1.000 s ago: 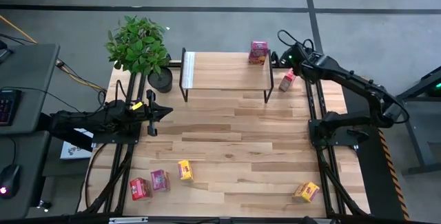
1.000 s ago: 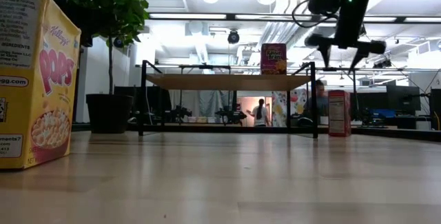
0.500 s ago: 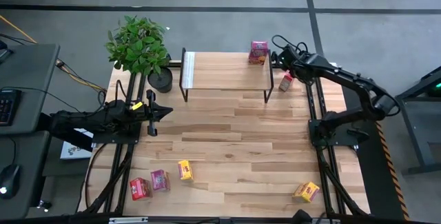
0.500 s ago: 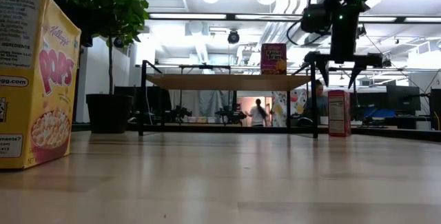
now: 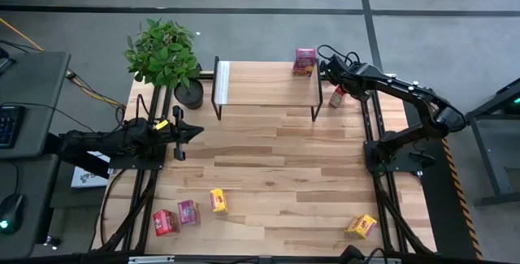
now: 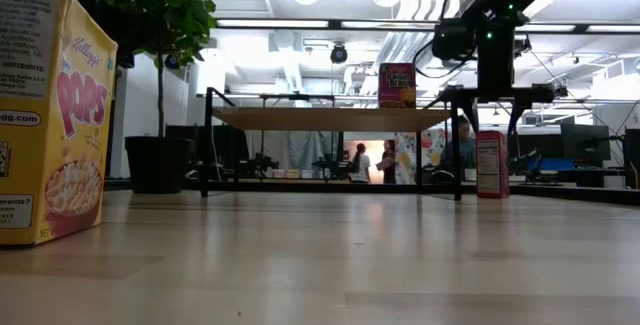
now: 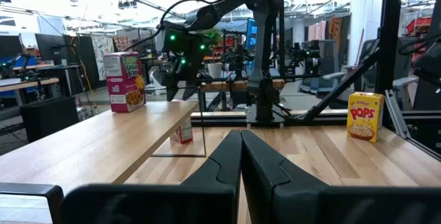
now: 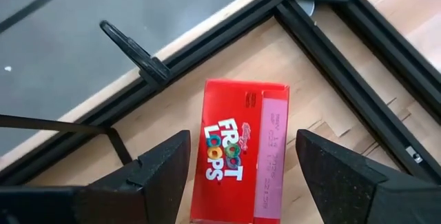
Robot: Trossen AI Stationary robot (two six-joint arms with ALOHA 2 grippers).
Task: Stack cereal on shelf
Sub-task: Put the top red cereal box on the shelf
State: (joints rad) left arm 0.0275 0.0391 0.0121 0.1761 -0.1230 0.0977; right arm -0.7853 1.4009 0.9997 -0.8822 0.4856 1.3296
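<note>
Red cereal box (image 8: 241, 151) upright on surface just beside shelf (image 5: 264, 81) right leg, directly below my right hand (image 8: 241, 165). Fingers spread, released, straddling box top, long axis vertical. Left hand (image 5: 180, 131) clenched, empty, well apart. I judge straight descent next.

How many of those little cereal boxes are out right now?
6. One pink box stands on the shelf. A red box stands beside the shelf, under the right claw. The yellow, pink and red boxes sit front-left, another yellow front-right.
</note>
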